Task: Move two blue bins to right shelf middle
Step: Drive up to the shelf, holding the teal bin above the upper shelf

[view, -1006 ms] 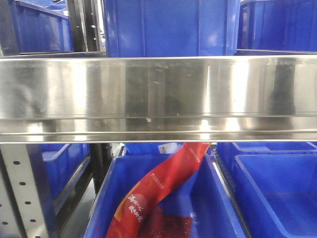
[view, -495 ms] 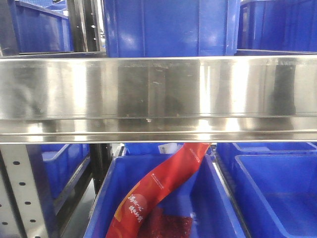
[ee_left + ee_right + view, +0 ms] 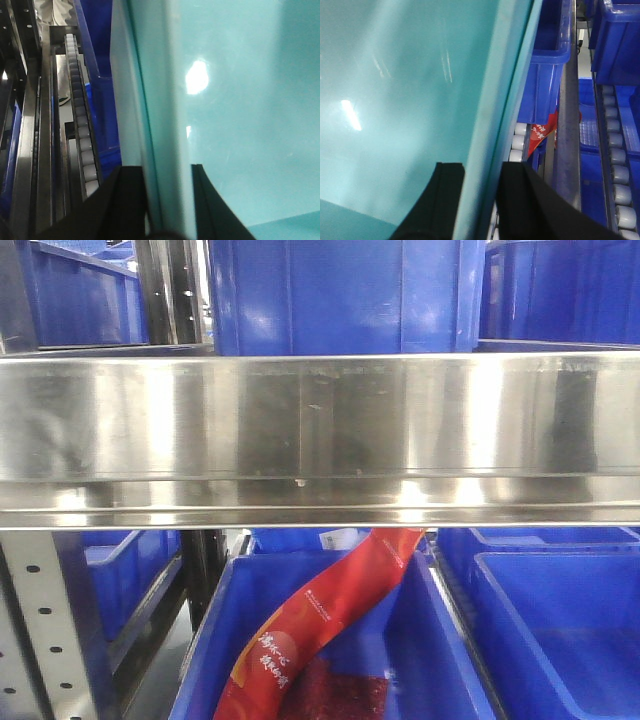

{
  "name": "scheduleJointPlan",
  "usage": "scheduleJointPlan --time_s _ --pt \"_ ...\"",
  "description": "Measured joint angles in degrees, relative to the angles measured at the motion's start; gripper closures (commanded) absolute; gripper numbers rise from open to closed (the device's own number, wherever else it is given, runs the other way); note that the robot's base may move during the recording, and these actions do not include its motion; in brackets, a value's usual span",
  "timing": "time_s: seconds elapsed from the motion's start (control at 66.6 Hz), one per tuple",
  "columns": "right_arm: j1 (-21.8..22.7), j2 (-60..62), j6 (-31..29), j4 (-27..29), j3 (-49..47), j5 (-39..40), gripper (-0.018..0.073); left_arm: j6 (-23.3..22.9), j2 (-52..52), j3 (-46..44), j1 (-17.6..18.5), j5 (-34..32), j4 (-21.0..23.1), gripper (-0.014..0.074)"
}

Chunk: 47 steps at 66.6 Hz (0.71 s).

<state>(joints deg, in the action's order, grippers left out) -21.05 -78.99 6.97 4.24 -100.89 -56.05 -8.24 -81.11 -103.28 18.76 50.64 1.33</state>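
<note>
Both wrist views are filled by a smooth bin wall that looks teal there. My left gripper [image 3: 170,200] has its black fingers [image 3: 131,200] on either side of the bin's rim wall [image 3: 235,110], shut on it. My right gripper [image 3: 482,200] clamps the opposite rim wall [image 3: 410,90] in the same way. In the front view a blue bin [image 3: 340,295] stands on the upper level just above the steel shelf beam [image 3: 320,430]. I cannot tell whether it is the held one. No gripper shows in the front view.
Below the beam, a blue bin [image 3: 400,660] holds a red snack bag [image 3: 320,615], and another blue bin [image 3: 560,630] sits to its right. More blue bins [image 3: 550,55] and roller tracks [image 3: 80,130] line the shelves. A perforated upright [image 3: 45,640] stands at the lower left.
Only the reflections on the steel beam have shifted slightly. The bins and the red bag look the same.
</note>
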Motion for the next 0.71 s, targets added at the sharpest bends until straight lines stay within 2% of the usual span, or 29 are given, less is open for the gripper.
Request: scheduleJointPlan --time_s 0.345,0.525,0.706 --pt "0.00 0.00 0.00 0.22 0.00 0.26 0.0713 0.00 0.00 0.00 0.00 0.50 -0.11 0.0707" --pt "-0.35 -2.21 -0.14 -1.55 -0.10 -6.20 0.0713 0.00 -1.97 0.24 0.00 8.31 -0.22 0.0707" --pt "-0.35 -5.81 -0.49 -3.16 3.05 -7.51 0.0713 0.00 -6.67 3.58 0.00 10.55 -0.34 0.0707"
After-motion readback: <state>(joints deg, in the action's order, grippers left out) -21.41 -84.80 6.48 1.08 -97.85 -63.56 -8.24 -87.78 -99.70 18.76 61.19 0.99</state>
